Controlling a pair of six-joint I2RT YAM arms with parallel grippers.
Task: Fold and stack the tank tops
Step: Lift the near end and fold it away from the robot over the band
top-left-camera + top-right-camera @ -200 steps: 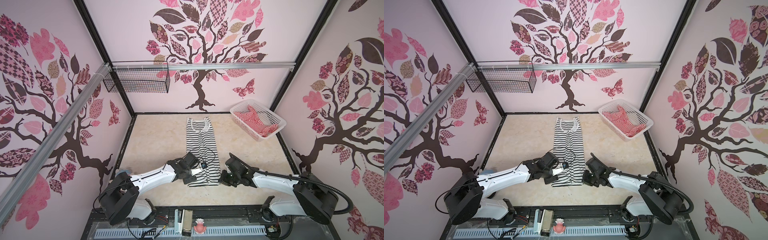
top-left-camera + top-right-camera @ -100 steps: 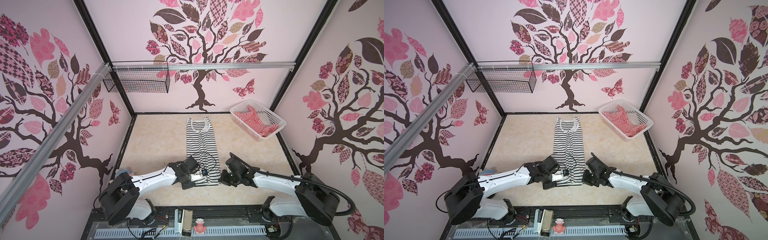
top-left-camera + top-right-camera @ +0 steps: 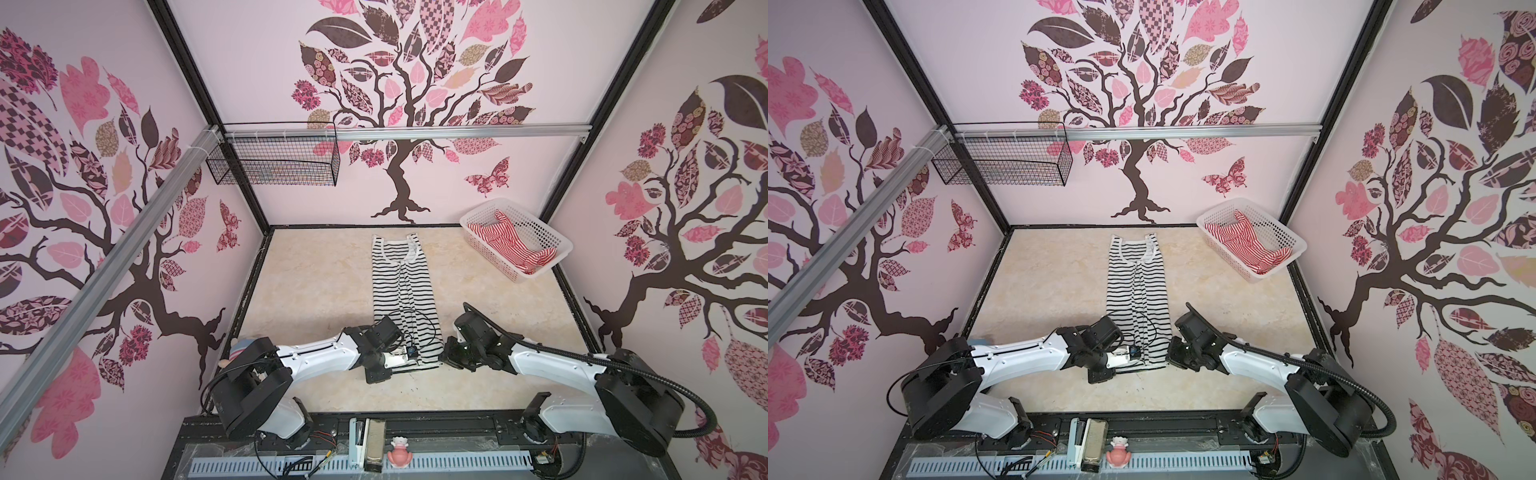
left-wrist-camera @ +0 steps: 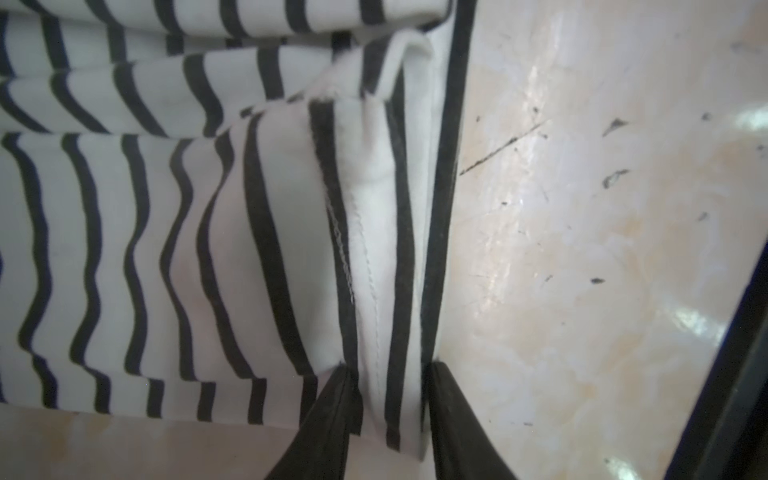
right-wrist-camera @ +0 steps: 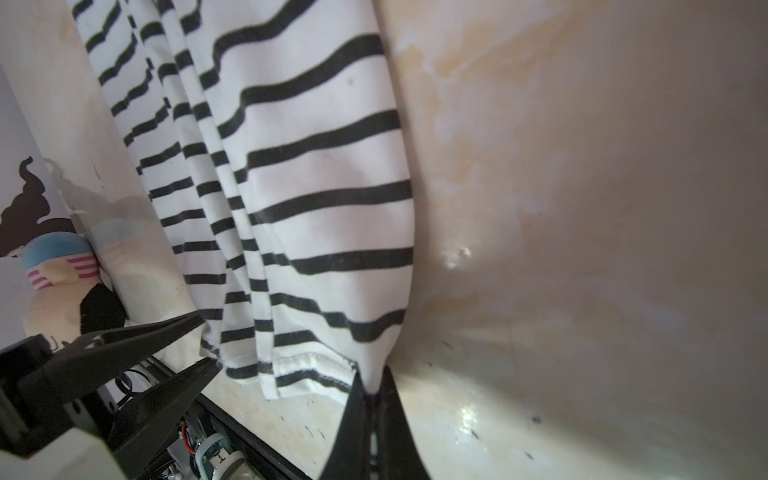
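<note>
No legible text.
Only stripes on the black-and-white tank top and tree-and-leaf decals on the pale pink walls; no letters, numbers, brands.

White perforated basket back right on table; wire basket on rail; pink figurine front.

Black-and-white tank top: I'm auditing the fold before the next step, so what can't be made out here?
Black-and-white tank top: both top views, one hem corner hidden under the left arm.
Left tool: left wrist view, hem fills its gap; clamped or not, unclear.
Red-and-white tank top: top views, lower part hidden inside the basket.
</note>
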